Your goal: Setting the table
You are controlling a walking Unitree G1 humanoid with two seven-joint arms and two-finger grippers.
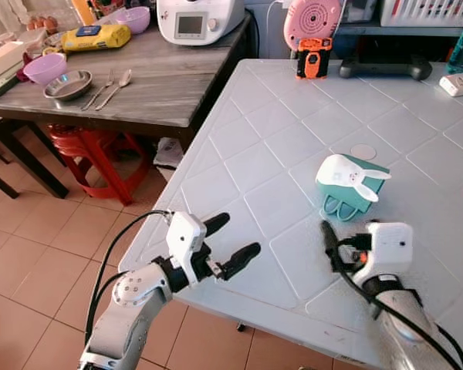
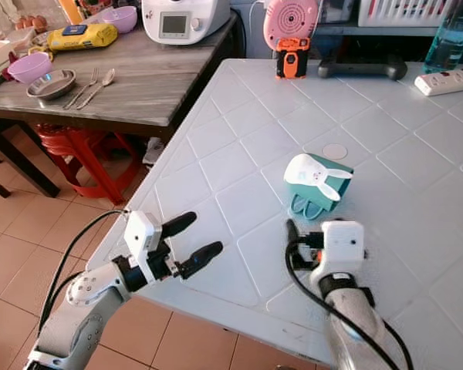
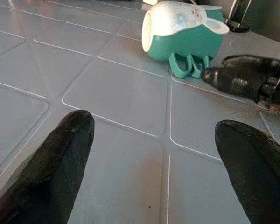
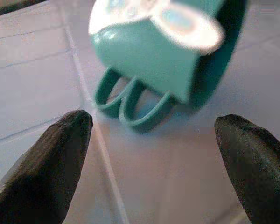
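Note:
A teal mug (image 1: 341, 189) with a white rabbit decoration lies on its side on the white tiled table (image 1: 278, 139), handle loops toward me. My right gripper (image 1: 341, 240) is open just in front of those loops, and in the right wrist view the mug (image 4: 149, 51) sits between and beyond its fingertips (image 4: 70, 140). My left gripper (image 1: 239, 234) is open over the table's near left edge, well left of the mug. In the left wrist view the mug (image 3: 184, 37) lies ahead, with the right gripper's fingers (image 3: 238, 79) beside it.
A wooden table (image 1: 162, 85) at back left holds a steel bowl (image 1: 68, 85), fork and spoon (image 1: 112, 86), purple bowls, a yellow pack and a white appliance (image 1: 197, 19). Red stools (image 1: 96, 158) stand beneath. The white table's far end has a pink fan (image 1: 312, 31) and power strip (image 1: 459, 81), and a small round disc (image 1: 363, 151) lies just behind the mug.

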